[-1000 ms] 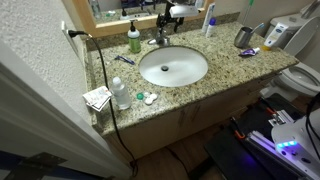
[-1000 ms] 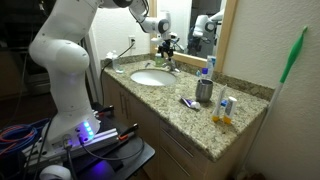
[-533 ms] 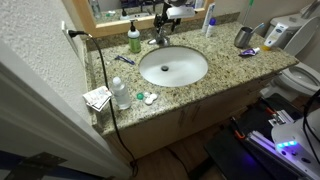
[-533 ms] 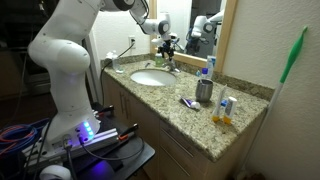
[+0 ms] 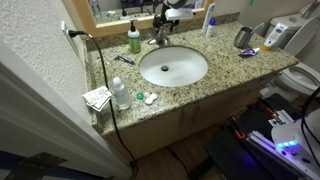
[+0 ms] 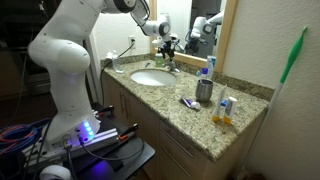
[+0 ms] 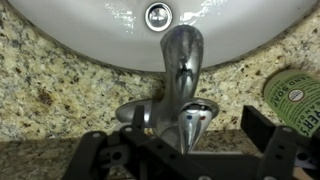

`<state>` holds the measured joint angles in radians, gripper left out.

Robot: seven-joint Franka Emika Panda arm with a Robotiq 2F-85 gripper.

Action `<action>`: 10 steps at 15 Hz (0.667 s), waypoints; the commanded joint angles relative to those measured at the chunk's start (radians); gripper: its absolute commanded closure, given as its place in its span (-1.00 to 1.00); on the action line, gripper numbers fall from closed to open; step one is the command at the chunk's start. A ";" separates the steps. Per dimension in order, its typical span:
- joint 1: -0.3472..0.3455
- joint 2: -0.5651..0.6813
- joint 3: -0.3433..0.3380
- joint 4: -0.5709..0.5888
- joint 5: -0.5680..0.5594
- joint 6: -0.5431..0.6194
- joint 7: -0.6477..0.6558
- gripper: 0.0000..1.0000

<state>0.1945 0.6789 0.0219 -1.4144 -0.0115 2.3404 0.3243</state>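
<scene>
A white robot arm (image 6: pixel 62 55) bends over a bathroom vanity, its wrist at the back of a speckled granite tabletop (image 5: pixel 225 70) under a wall mirror (image 6: pixel 205 25). An oval white basin (image 5: pixel 173 67) is sunk into the middle of the tabletop. At the basin's rear edge stands a chrome faucet (image 5: pixel 160 38), the thing nearest the arm's working end, seen in both exterior views (image 6: pixel 170 63).

The wrist view looks straight down on the faucet (image 7: pixel 180 70): its spout reaches out over the porcelain toward the drain (image 7: pixel 156 14), and its single handle (image 7: pixel 196 117) rises from the base. The jaws stand wide apart, one black finger (image 7: pixel 275 150) on each side of the faucet's base and clear of the metal, with nothing clamped between them.

A green soap bottle (image 5: pixel 134 40) stands just beside the faucet, and its label shows at the edge of the wrist view (image 7: pixel 295 95). A black cord (image 5: pixel 103 80) trails from the wall outlet across the tabletop and over its front edge. A clear bottle (image 5: pixel 120 93) stands near that corner, well apart from the faucet, and a metal cup (image 5: pixel 243 37) stands on the far side of the basin. A razor (image 5: pixel 124 59) lies between the soap bottle and the basin's rim.
</scene>
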 commanded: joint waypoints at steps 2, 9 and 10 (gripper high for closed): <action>0.004 0.031 -0.015 0.033 0.002 0.012 0.012 -0.19; -0.012 -0.050 0.002 -0.022 0.030 -0.037 -0.009 0.80; -0.023 -0.059 0.020 -0.025 0.053 -0.057 -0.030 0.91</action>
<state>0.1934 0.6769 0.0130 -1.3992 -0.0012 2.3438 0.3301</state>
